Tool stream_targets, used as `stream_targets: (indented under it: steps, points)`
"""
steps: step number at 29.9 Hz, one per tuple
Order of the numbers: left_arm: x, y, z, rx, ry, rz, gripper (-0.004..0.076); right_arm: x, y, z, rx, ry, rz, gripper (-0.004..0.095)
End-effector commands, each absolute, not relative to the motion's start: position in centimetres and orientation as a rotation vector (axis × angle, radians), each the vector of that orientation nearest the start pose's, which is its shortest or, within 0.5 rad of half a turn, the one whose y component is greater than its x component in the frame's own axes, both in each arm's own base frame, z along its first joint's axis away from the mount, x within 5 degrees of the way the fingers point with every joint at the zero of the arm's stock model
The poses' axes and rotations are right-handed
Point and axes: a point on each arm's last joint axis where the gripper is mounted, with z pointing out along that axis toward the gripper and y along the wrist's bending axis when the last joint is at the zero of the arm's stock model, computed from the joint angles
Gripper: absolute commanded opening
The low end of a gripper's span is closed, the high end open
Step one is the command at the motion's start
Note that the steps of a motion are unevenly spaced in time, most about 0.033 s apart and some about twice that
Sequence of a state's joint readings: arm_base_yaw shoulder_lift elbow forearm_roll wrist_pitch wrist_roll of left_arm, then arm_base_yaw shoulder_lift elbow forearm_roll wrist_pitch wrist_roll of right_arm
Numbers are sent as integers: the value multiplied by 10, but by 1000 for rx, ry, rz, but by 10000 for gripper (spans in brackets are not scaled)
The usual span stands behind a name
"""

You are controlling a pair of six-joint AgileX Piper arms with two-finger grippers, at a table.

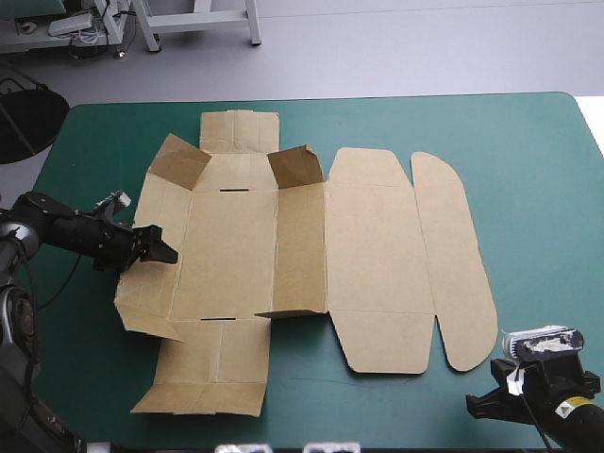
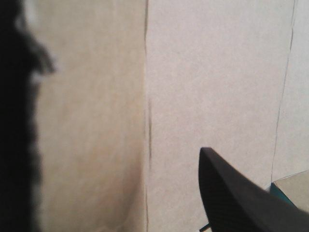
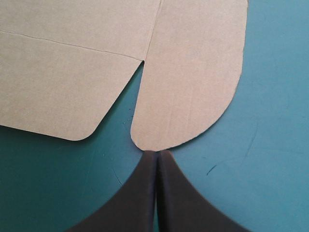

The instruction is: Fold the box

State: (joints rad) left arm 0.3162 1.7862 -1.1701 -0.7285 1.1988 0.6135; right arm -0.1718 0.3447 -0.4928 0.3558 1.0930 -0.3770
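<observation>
The brown box (image 1: 231,245) lies as a cut sheet across the teal-green table, mostly flat. Its left wall is tilted up, two small far flaps (image 1: 294,166) stand raised, and a middle wall (image 1: 302,250) is partly up. My left gripper (image 1: 162,247) is at the raised left wall with its fingers apart. In the left wrist view one black finger (image 2: 241,198) lies over the board (image 2: 217,72), and the other is a dark blur at the side. My right gripper (image 1: 479,404) is shut, its tips (image 3: 157,153) above the table by the near end of the rounded lid flap (image 3: 193,72).
Bare teal-green cover (image 1: 528,170) lies to the right of the sheet and along the far edge. The sheet's near flap (image 1: 203,387) reaches close to the table's front edge. My right arm sits at the front right corner.
</observation>
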Motion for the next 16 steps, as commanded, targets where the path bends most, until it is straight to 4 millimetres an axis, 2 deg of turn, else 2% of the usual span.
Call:
stream_targets:
  steps: [1,3,6,9,16]
  points:
    - [321,32,234,29,2783,-1023,348,52,20,280,-176,2288,194,-17]
    - [323,30,232,44,2789,-983,239,52,20,280,-176,2288,194,-17]
    - [326,27,227,76,2811,-916,-5,52,20,280,-176,2288,194,-17]
    - [328,25,224,100,2821,-857,-9,52,20,280,-176,2288,194,-17]
    - [332,23,221,87,2809,-848,-9,52,20,280,-176,2288,194,-17]
